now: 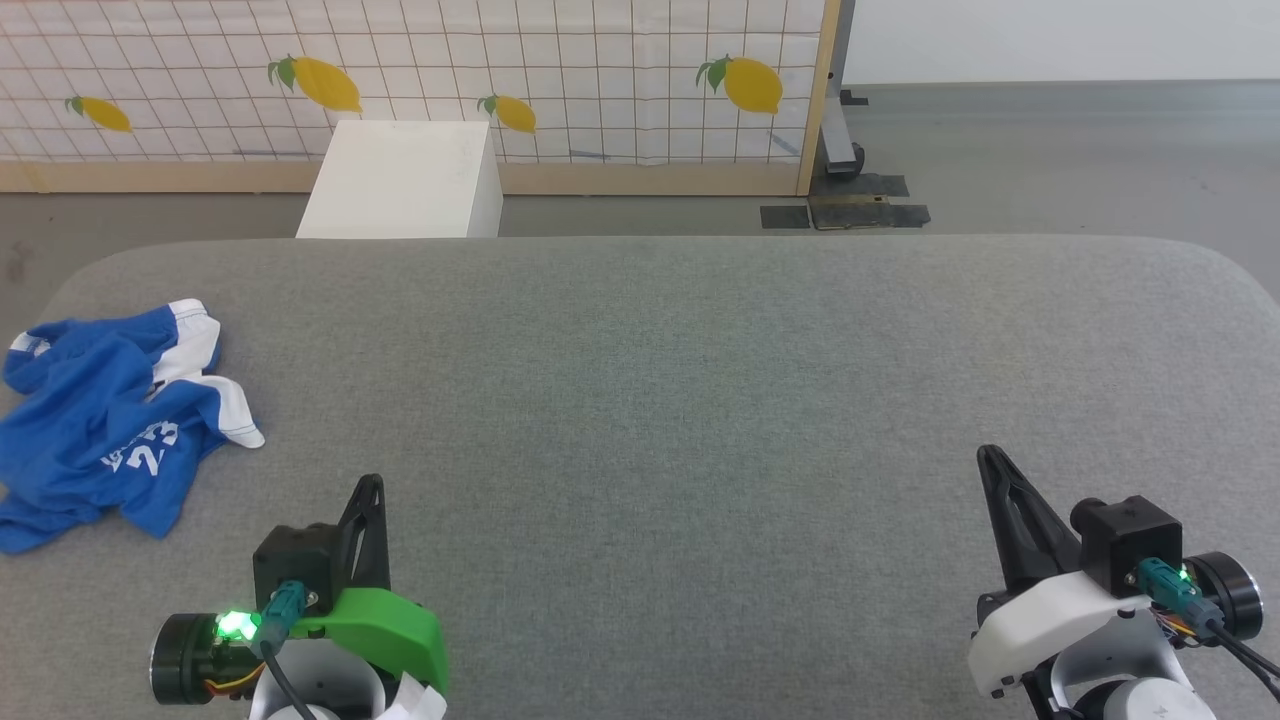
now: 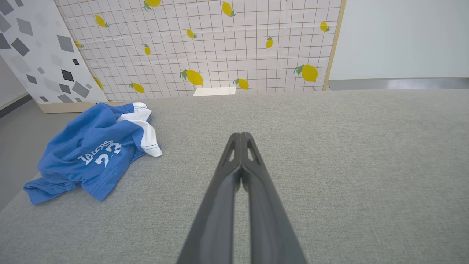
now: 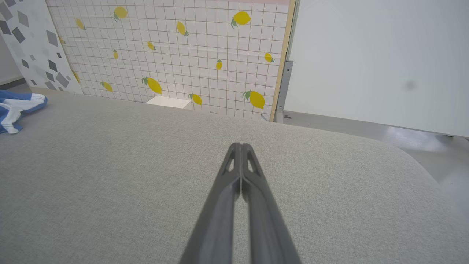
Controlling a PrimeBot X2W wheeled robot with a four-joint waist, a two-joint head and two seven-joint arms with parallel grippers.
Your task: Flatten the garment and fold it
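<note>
The garment (image 1: 100,420) is a pair of bright blue shorts with white side panels and a white "23", lying crumpled at the far left edge of the grey table (image 1: 700,380). In the left wrist view the garment (image 2: 91,154) lies ahead and to the left, and a corner of the garment (image 3: 14,106) shows at the left edge of the right wrist view. My left gripper (image 1: 372,485) rests shut at the lower left, to the right of the garment and apart from it. My right gripper (image 1: 988,455) is shut at the lower right, far from the garment. Both hold nothing.
A white box (image 1: 405,180) stands on the floor behind the table's far edge. A tiled screen with lemon prints (image 1: 420,80) runs across the back, with a dark stand base (image 1: 845,200) on the floor at its right end. The table's corners are rounded.
</note>
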